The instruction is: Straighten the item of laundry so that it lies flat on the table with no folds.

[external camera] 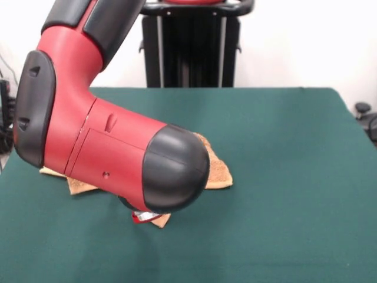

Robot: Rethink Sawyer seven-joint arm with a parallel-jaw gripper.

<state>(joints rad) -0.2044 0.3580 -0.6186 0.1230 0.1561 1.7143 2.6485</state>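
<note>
We see one towel (pixel 219 174) on the table (pixel 294 177), left of the middle, mostly hidden under the arm (pixel 118 147). Only its corners stick out. Wide free cloth lies to the right and in front of it. The gripper (pixel 141 216) is low at the towel; we cannot tell if it grips.

A large rectangular table (pixel 283 177) with a dark green felt-like top filled the front view. Directly on it, left of centre, lay an orange-tan terry-cloth towel (pixel 219 172), rumpled rather than flat. Only its corners showed, at the left, right and near sides; the remainder was hidden.
</note>
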